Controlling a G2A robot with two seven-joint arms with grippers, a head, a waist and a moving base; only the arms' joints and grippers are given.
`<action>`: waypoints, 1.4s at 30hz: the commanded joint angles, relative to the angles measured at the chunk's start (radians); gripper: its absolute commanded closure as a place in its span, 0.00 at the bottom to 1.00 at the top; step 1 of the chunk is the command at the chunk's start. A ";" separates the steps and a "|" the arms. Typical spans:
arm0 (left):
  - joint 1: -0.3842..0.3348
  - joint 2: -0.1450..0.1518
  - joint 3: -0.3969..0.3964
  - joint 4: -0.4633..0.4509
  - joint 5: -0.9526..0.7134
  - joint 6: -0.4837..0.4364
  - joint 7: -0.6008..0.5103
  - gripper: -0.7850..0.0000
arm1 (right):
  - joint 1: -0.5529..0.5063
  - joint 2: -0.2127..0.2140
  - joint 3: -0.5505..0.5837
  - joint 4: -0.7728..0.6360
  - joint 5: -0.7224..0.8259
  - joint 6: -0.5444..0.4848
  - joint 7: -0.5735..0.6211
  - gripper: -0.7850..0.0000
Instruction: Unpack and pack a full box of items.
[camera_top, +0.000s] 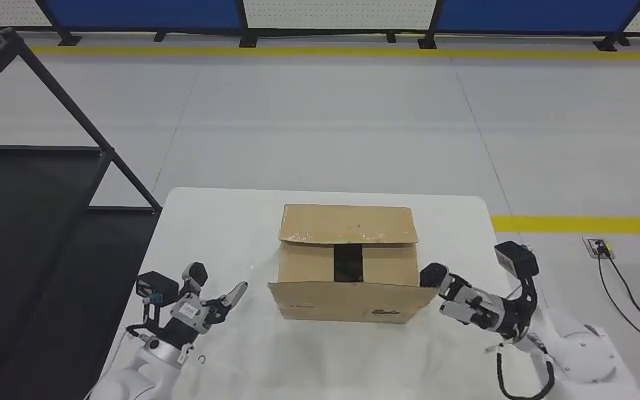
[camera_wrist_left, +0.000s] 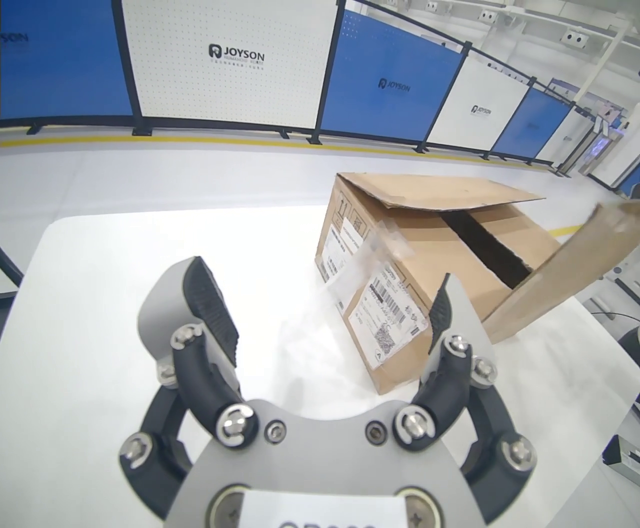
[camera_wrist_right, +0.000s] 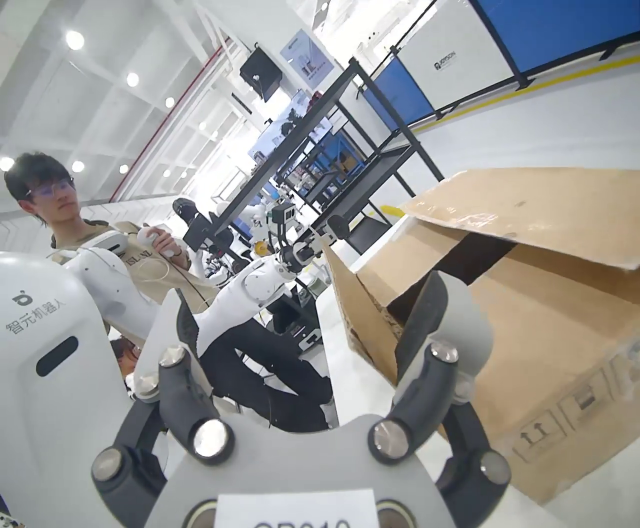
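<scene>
A brown cardboard box (camera_top: 345, 262) stands in the middle of the white table (camera_top: 225, 235). Its far flap (camera_top: 345, 223) is partly raised and a dark gap (camera_top: 348, 262) shows between the inner flaps. In the left wrist view the box (camera_wrist_left: 400, 280) has a near flap (camera_wrist_left: 550, 280) standing outward and loose clear tape (camera_wrist_left: 372, 247) hanging on its side. My left gripper (camera_top: 215, 286) (camera_wrist_left: 325, 305) is open and empty, a short way left of the box. My right gripper (camera_top: 434, 277) (camera_wrist_right: 305, 320) is open, close to the box's (camera_wrist_right: 550, 325) right front corner.
A black metal rack (camera_top: 60, 200) stands beside the table's left edge. Blue and white partition panels (camera_top: 340, 12) line the far floor behind a yellow line (camera_top: 320, 50). Bare table lies in front of the box and to its left.
</scene>
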 joint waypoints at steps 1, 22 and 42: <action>0.002 0.001 0.006 -0.006 0.002 -0.031 -0.005 0.00 | -0.040 0.014 0.000 -0.047 -0.032 -0.006 -0.009 0.00; -0.026 0.011 0.110 0.033 0.196 -0.141 -0.091 0.00 | -0.094 0.116 -0.079 -0.007 -0.185 -0.039 -0.118 0.00; -0.042 0.009 0.132 0.055 0.208 -0.102 -0.077 0.00 | 0.038 0.094 -0.156 0.043 -0.058 0.322 -0.282 0.00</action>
